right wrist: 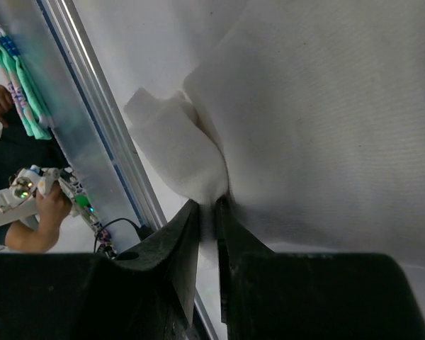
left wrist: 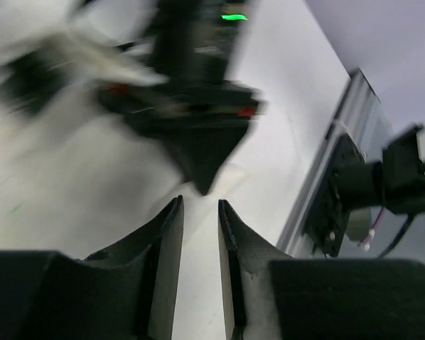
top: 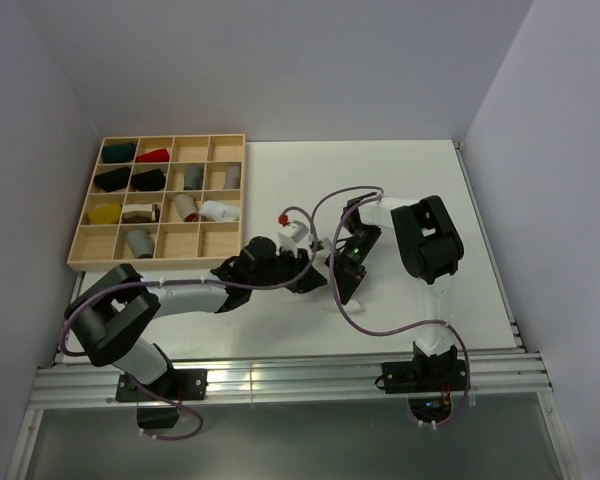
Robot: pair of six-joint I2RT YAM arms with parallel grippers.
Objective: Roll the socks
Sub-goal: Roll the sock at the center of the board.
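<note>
The white sock (right wrist: 173,152) is on the table (top: 420,200), held by the right gripper (right wrist: 207,205). Its jaws are clenched on a pinch of the fabric, with one thick folded flap standing out beside the fingertips. Seen from above, this takes place near the middle of the table, a little toward the near edge. That is well apart from the wooden tray (top: 85,262) in the far-left corner. The grey striped sock cannot be made out in any view.

The left gripper (left wrist: 200,205) is just beside the right one, pointing at it. Its jaws are parted by a thin slot that shows only bare table, so it grasps nothing.

The step in hand looks like starting or tightening the roll on the white sock. To do it well, the right gripper would keep its pinch firm, since the fabric is soft and only a small bite is held. The left would need to widen its jaws before closing in, then take the loose flap, not the fingers next to it. With the two grippers this close, they could knock together. A slow, short approach and a turn made over the table's middle would help, so that a dropped sock lands within reach.
</note>
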